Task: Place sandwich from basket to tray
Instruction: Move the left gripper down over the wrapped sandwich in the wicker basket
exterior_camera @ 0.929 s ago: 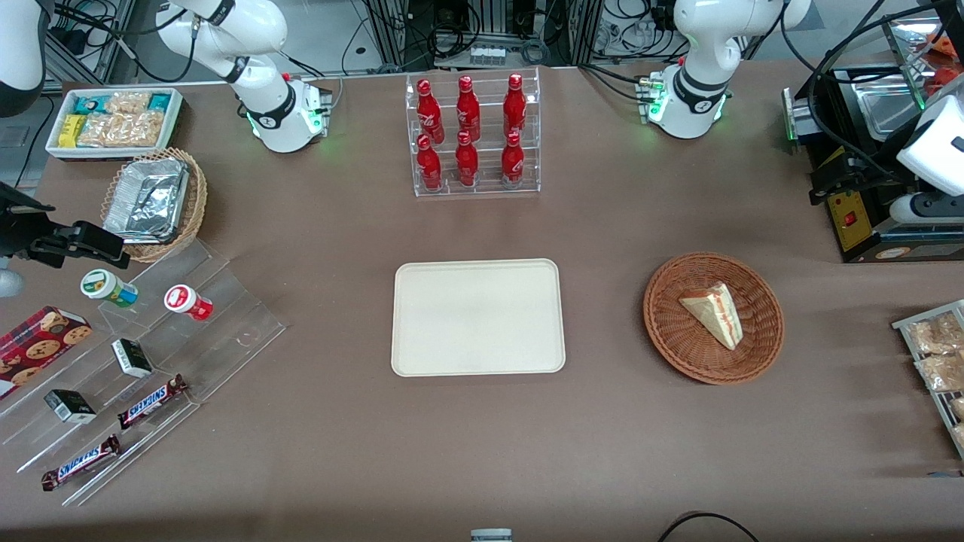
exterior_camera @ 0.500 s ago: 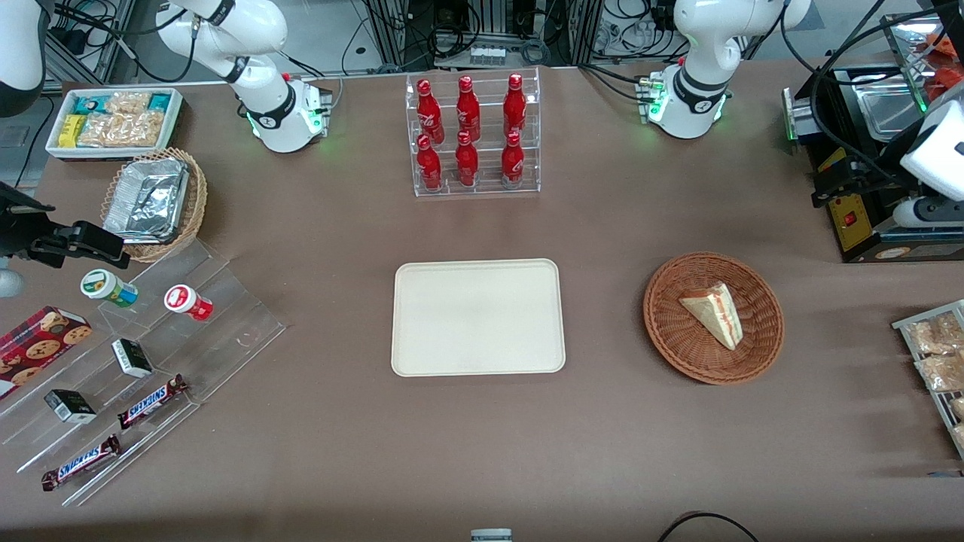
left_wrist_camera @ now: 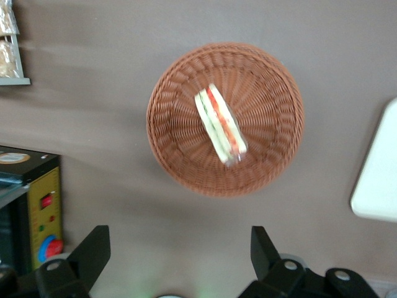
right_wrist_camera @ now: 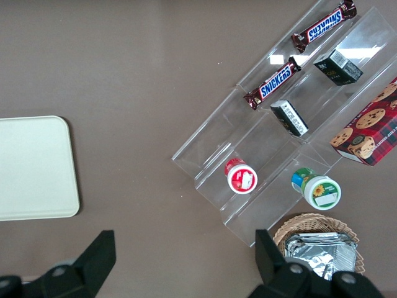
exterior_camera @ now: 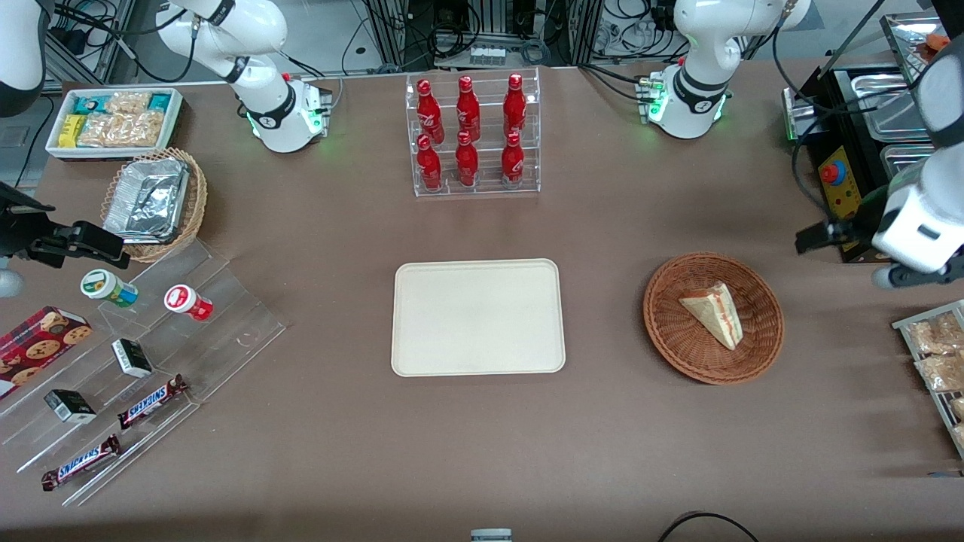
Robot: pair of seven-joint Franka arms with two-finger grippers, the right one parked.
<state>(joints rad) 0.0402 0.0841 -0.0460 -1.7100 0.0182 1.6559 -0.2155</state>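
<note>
The sandwich (exterior_camera: 714, 315) is a pale wedge with a red and green stripe, lying in the reddish-brown round basket (exterior_camera: 666, 335). The cream tray (exterior_camera: 477, 317) lies flat beside the basket, toward the parked arm's end. My left gripper (exterior_camera: 822, 236) hangs above the table, a little farther from the front camera than the basket and toward the working arm's end. In the left wrist view my gripper (left_wrist_camera: 180, 248) is open and empty, with the sandwich (left_wrist_camera: 220, 127) and the basket (left_wrist_camera: 170, 146) ahead of it and a corner of the tray (left_wrist_camera: 378, 177) showing.
A black box with a yellow panel and red button (exterior_camera: 838, 184) stands close to my gripper. A rack of snack bags (exterior_camera: 934, 354) lies at the working arm's end. A clear rack of red bottles (exterior_camera: 471, 135) stands farther back. Clear steps with snacks (exterior_camera: 143, 354) lie toward the parked arm's end.
My left arm has swung in from the table's edge toward the basket and come nearer to the front camera. The sandwich, basket and tray have not moved.
</note>
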